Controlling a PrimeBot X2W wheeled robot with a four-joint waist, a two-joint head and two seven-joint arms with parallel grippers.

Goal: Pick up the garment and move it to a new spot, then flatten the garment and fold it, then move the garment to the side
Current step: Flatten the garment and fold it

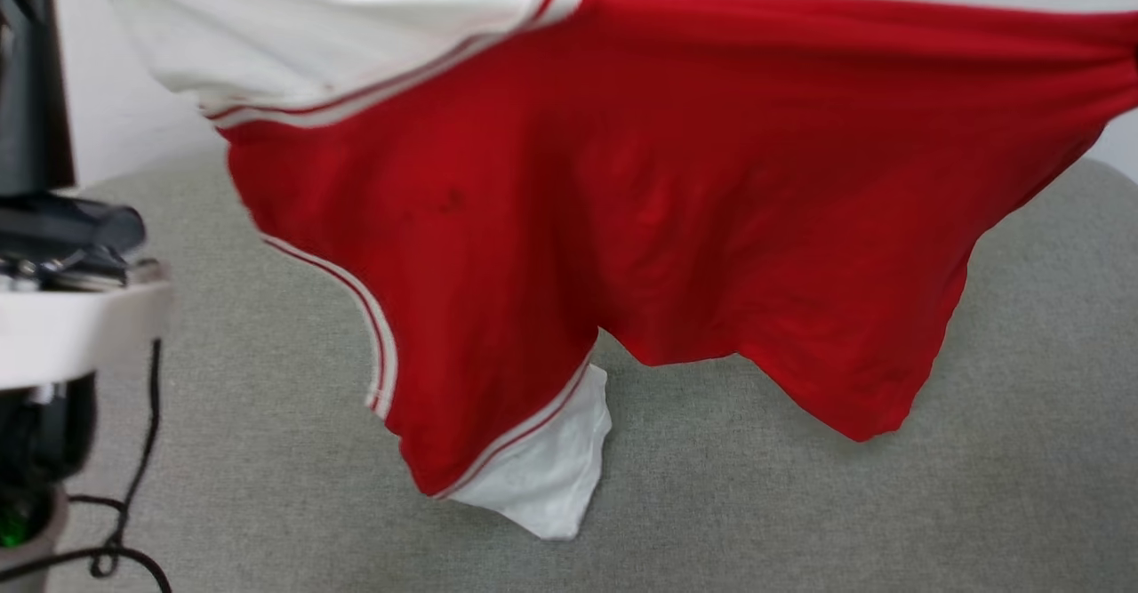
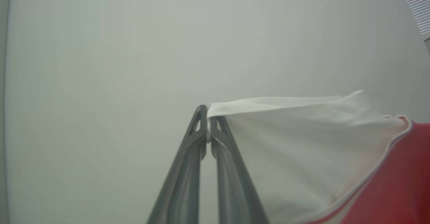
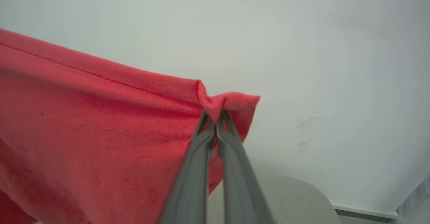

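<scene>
The garment point(image 1: 640, 202), a red jersey with white sleeves and striped trim, hangs stretched across the head view above the grey table point(image 1: 267, 451). One white sleeve point(image 1: 551, 460) dangles at its lowest point near the table surface. In the left wrist view my left gripper point(image 2: 209, 116) is shut on the edge of a white sleeve point(image 2: 302, 143). In the right wrist view my right gripper point(image 3: 215, 116) is shut on a bunched corner of the red cloth point(image 3: 100, 123). The lettering is hidden.
My black and white left arm with its black cable point(image 1: 124, 504) stands at the left edge of the head view. A pale wall point(image 3: 302, 49) lies behind the table, whose rounded far edge point(image 3: 302, 190) appears in the right wrist view.
</scene>
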